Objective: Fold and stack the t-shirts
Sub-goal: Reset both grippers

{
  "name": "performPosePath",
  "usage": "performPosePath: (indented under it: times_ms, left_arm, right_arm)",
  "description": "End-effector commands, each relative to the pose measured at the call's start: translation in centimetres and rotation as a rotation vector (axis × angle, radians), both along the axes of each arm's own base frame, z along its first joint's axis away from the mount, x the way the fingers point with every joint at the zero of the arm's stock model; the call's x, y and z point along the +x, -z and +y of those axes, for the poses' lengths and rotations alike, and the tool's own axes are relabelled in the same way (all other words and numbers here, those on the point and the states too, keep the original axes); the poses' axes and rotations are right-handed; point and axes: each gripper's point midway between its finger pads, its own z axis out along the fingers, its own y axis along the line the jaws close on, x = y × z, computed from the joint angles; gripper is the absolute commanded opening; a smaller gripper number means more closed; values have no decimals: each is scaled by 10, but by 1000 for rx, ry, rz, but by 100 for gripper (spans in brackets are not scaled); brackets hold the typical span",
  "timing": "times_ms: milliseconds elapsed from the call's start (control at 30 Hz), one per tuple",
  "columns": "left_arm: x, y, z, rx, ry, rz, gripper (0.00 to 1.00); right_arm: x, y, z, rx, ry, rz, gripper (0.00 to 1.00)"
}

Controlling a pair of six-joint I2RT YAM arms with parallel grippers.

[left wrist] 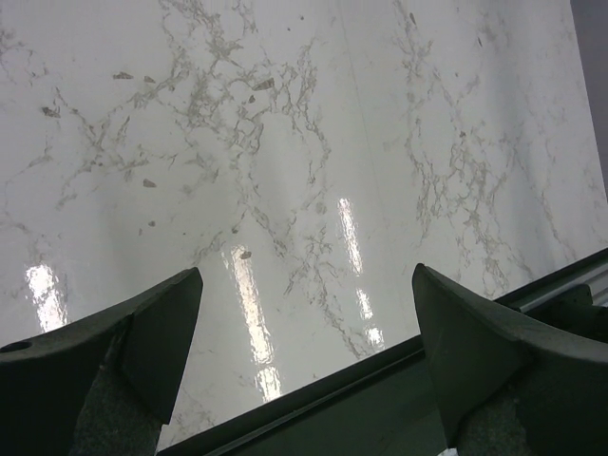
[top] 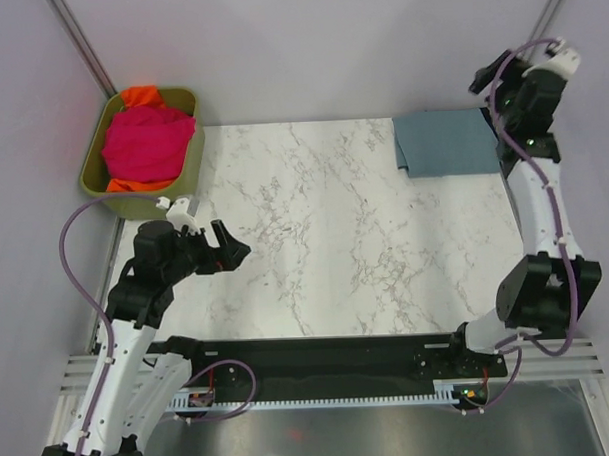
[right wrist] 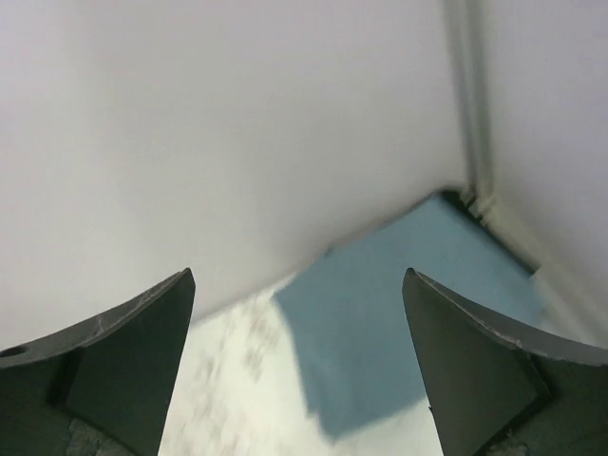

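Note:
A folded slate blue-grey t-shirt (top: 448,143) lies flat at the table's far right corner; it also shows in the right wrist view (right wrist: 399,323), blurred. A magenta-pink t-shirt (top: 147,143) is heaped on an orange t-shirt (top: 140,96) in the olive-green bin (top: 194,157) at the far left. No black t-shirt is in view. My left gripper (top: 228,253) is open and empty over the table's left side, also seen in the left wrist view (left wrist: 306,285). My right gripper (top: 489,79) is open and empty, raised above the folded shirt's right end, and shows in the right wrist view (right wrist: 297,277).
The white marble table (top: 325,237) spans the middle. A black rail (top: 319,353) runs along its near edge and shows in the left wrist view (left wrist: 380,389). Grey walls close in the back and sides.

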Motion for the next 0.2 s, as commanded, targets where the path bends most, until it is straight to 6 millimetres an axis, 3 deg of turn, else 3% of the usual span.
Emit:
performPosePath:
  times_ms: [0, 33, 67, 133, 167]
  left_arm:
    - [5, -12, 3, -19, -39, -60, 99]
    - [5, -14, 4, -17, -45, -67, 100]
    - [3, -15, 5, -20, -49, -73, 100]
    - [3, -17, 7, -17, -60, -86, 100]
    - [3, -18, 8, -13, -64, -93, 100]
  right_arm:
    - [-26, 96, 100, 134, -255, 177, 98]
    - [-38, 110, 119, 158, -310, 193, 98]
    - [-55, 152, 149, 174, -379, 274, 98]
    - [-84, 167, 183, 182, -480, 309, 98]
    - [-108, 208, 195, 208, -507, 391, 98]
